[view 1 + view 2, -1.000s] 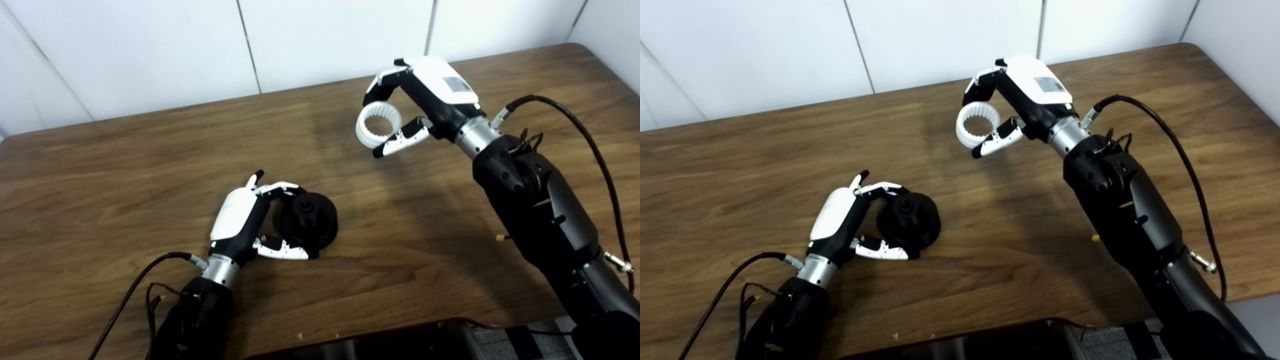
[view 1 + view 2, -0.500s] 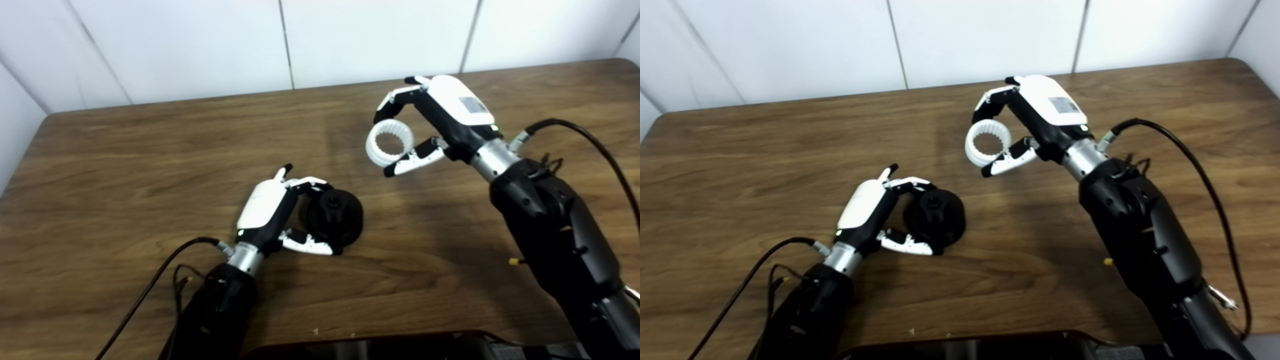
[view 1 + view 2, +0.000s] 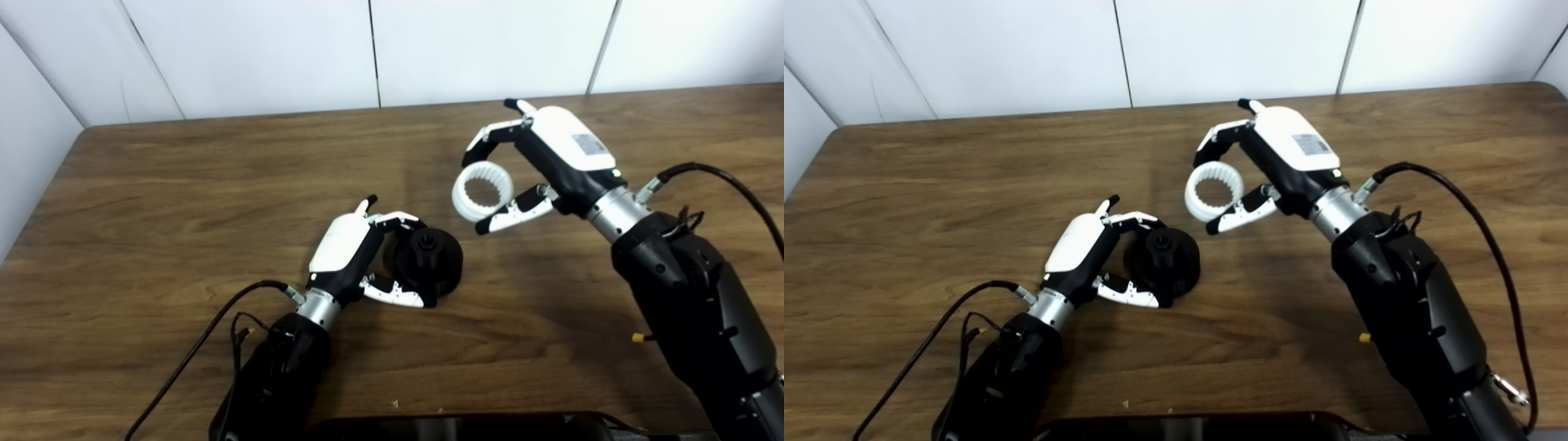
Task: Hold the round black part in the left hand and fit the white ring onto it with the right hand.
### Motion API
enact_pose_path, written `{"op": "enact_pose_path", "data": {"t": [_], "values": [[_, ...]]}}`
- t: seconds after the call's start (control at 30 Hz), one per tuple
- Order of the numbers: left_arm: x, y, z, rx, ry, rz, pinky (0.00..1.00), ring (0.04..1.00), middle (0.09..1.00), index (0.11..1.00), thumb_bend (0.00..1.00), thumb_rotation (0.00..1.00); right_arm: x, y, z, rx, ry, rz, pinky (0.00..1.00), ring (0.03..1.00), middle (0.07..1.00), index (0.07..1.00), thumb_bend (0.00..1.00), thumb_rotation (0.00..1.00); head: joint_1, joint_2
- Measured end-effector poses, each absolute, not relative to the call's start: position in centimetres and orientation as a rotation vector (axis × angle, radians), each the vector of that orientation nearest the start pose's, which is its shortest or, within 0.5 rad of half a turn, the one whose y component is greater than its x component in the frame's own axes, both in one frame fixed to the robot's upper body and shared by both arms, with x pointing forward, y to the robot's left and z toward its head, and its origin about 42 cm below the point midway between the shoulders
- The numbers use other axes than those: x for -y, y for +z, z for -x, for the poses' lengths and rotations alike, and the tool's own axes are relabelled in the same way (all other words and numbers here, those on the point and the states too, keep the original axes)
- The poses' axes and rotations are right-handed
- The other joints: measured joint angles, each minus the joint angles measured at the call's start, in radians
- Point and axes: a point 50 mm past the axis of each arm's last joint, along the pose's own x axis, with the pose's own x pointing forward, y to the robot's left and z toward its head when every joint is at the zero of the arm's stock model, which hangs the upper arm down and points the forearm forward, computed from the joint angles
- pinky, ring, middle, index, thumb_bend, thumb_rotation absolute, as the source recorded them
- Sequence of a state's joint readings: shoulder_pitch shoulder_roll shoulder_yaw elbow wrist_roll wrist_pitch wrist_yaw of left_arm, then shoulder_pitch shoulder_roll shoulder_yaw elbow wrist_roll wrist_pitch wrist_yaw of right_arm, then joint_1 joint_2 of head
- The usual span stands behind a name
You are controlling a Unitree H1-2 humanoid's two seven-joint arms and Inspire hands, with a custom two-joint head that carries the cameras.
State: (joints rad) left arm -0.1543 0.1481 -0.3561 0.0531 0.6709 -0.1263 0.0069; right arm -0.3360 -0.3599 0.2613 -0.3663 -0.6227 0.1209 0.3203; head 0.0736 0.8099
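The round black part point(image 3: 429, 261) rests on the wooden table point(image 3: 184, 202), flat, with a small hub facing straight up. My left hand point(image 3: 358, 260) wraps it from the left, fingers over the top rim and thumb under the front edge. The white ring point(image 3: 481, 191), toothed on its inside, hangs in the air above and to the right of the black part. My right hand point(image 3: 545, 165) is shut on the ring, fingers on its upper edge and thumb on its lower right edge. A gap separates ring and black part.
Black cables trail from both wrists, one point(image 3: 202, 337) on the table at the lower left and one point(image 3: 723, 177) looping at the right. A dark edge point(image 3: 465, 425) runs along the bottom of the picture. White wall panels point(image 3: 367, 49) stand behind the table's far edge.
The camera has swung left, shifting the whole scene to the right. The right hand with the ring has come slightly lower and closer to the black part. The left hand keeps its grasp.
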Motion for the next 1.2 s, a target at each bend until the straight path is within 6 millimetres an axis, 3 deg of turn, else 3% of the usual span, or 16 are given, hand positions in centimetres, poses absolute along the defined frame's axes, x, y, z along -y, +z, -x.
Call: {"op": "enact_pose_path", "data": {"t": [0.23, 0.67, 0.93, 1.2], "values": [[-14.6, 11.9, -31.3, 0.318, -0.392, -0.824, 1.00, 0.724, 0.633, 0.656, 1.00, 0.34, 18.5, 25.8, -32.9, 0.496, 0.430, 1.020, 0.94, 0.657, 0.546, 0.492, 0.52, 0.15, 0.003, 0.003], [-14.4, 11.9, -31.3, 0.319, -0.389, -0.822, 1.00, 0.728, 0.637, 0.663, 1.00, 0.29, 17.0, 24.4, -32.2, 0.471, 0.490, 1.011, 0.95, 0.664, 0.547, 0.492, 0.52, 0.15, 0.005, 0.005], [-14.3, 11.9, -31.3, 0.314, -0.389, -0.821, 1.00, 0.742, 0.675, 0.687, 1.00, 0.31, 15.8, 23.4, -32.3, 0.451, 0.527, 1.021, 0.89, 0.654, 0.540, 0.492, 0.52, 0.15, 0.014, 0.005], [-14.2, 11.8, -31.3, 0.308, -0.390, -0.822, 1.00, 0.738, 0.687, 0.703, 1.00, 0.31, 15.0, 23.2, -33.3, 0.448, 0.534, 1.045, 0.90, 0.650, 0.541, 0.492, 0.52, 0.15, 0.014, 0.008]]}}
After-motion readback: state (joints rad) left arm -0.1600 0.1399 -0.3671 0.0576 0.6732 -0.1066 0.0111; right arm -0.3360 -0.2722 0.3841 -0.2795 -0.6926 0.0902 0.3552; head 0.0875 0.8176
